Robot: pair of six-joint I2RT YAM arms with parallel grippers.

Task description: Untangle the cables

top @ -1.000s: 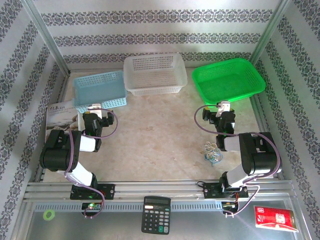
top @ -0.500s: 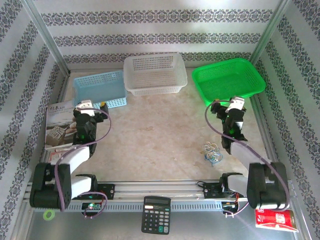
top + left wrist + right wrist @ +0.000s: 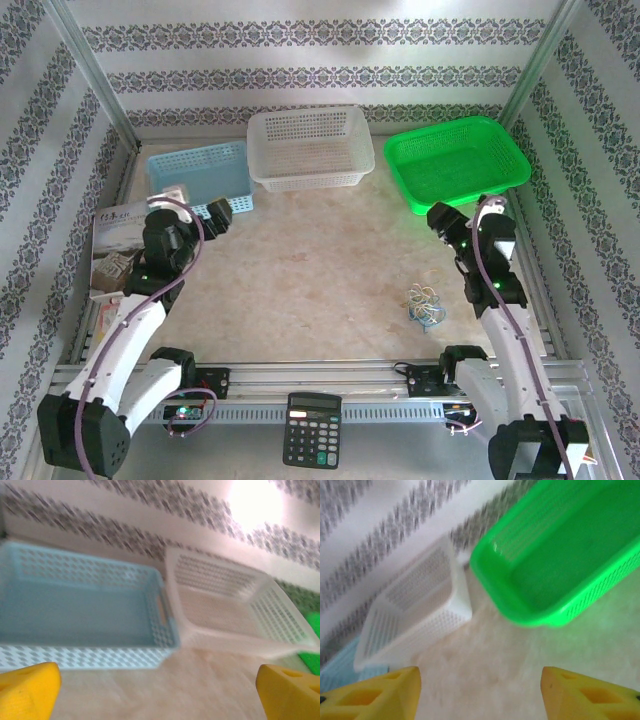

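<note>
Cables (image 3: 425, 305) sit in a small tangle on the table (image 3: 320, 270), front right, near the right arm, nothing touching them. Left gripper (image 3: 157, 690) has jaws wide and empty, facing the blue basket (image 3: 75, 605) and white basket (image 3: 225, 600). Right gripper (image 3: 480, 695) has jaws apart and empty, facing the green basket (image 3: 560, 555).

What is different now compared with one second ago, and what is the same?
Both arms raised their grippers higher above the table. The left gripper now faces the blue basket, and the right gripper faces the green basket. Neither took hold of anything. The cables and the baskets stayed where they were.
</note>
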